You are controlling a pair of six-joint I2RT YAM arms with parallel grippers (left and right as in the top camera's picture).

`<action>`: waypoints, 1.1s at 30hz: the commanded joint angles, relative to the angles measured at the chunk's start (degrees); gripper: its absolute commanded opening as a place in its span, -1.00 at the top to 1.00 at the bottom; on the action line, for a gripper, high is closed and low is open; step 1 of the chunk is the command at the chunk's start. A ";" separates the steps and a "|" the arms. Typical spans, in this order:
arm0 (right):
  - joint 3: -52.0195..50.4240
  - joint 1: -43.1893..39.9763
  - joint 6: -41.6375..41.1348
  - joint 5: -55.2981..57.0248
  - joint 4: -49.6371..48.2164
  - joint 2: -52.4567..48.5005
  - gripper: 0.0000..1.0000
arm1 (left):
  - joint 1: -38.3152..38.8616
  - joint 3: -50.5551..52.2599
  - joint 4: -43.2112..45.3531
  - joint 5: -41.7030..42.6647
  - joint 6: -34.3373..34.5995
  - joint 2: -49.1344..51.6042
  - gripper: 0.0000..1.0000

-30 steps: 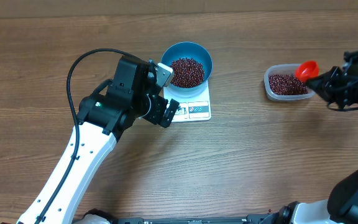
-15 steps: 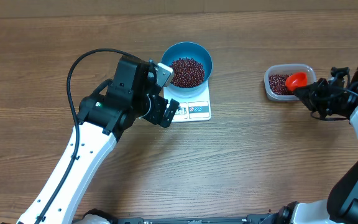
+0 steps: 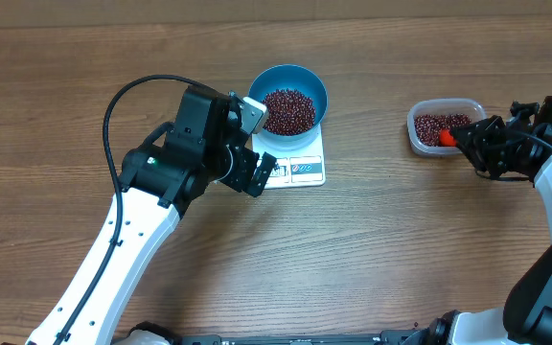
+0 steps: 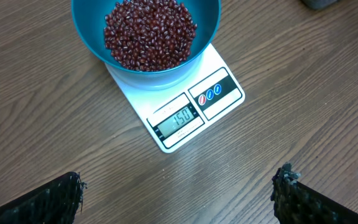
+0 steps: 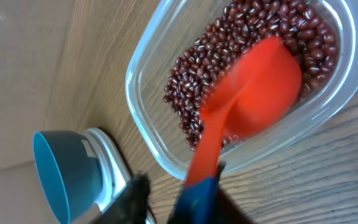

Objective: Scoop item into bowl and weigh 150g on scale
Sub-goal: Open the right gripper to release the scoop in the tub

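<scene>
Scale (image 4: 219, 68) display (image 4: 178, 118) reads 150 w/ the blue bowl (image 4: 86, 25) of beans (image 4: 148, 31) on it, top-centre of the overhead, and the left tool (image 4: 179, 186) hangs wide open just lower-left of it, holding nothing. At frame right the right tool (image 3: 470, 142) sits just right of the clear tub (image 5: 143, 118). The red scoop (image 5: 253, 87) runs lengthwise from its jaws into the tub, head down on more beans; can't tell if the handle's clamped or slack. Weighing looks done, so next prob. means backing off rightward, w/ only bare bench (image 4: 42, 124) around.
</scene>
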State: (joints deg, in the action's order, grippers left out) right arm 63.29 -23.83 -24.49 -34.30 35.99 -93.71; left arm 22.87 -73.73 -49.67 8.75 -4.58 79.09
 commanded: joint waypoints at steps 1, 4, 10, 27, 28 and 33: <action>-0.35 0.66 -1.05 0.15 -0.17 0.26 0.29 | 0.02 0.11 0.22 -0.35 0.74 -0.33 -0.99; -0.35 1.20 -1.05 0.15 0.02 0.26 0.16 | 0.02 0.11 0.22 -0.35 0.74 -0.33 -0.99; -0.35 1.70 -1.01 0.20 1.22 0.26 -0.22 | 0.02 0.11 0.22 -0.35 0.74 -0.33 -0.99; 12.39 -0.35 10.49 6.86 17.46 6.03 -1.00 | 0.02 0.11 0.22 -0.35 0.74 -0.33 -0.99; 15.19 -0.33 12.66 7.89 21.22 7.21 -1.00 | 0.02 0.11 0.22 -0.35 0.74 -0.33 -0.99; 19.45 -0.28 16.90 7.89 28.09 10.78 -1.00 | 0.02 0.11 0.22 -0.35 0.74 -0.33 -0.99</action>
State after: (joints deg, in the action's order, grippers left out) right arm 80.18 -23.99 -12.40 -27.81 62.24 -85.89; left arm 22.87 -73.73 -49.67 8.75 -4.58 79.09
